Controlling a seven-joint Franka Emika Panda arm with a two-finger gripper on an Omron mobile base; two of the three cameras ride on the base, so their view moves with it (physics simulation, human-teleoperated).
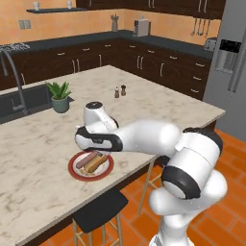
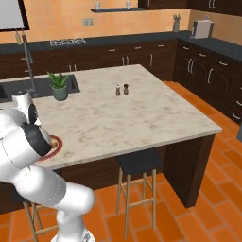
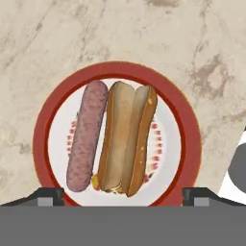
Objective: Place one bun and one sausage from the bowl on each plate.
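A small plate with a white centre and a broad red-brown rim lies on the marble island near its front edge. On it, side by side, lie a pinkish-brown sausage and a split golden bun. The same plate with the sausage and the bun sits just below my hand. My gripper hangs straight above the plate, open, with its fingertips wide apart and nothing between them. A sliver of the plate's rim peeks out past my arm. The bowl and the other plate are out of view.
A potted plant stands by the sink with its faucet at the back left. Salt and pepper shakers stand mid-island. Dark stools are tucked under the island's front edge.
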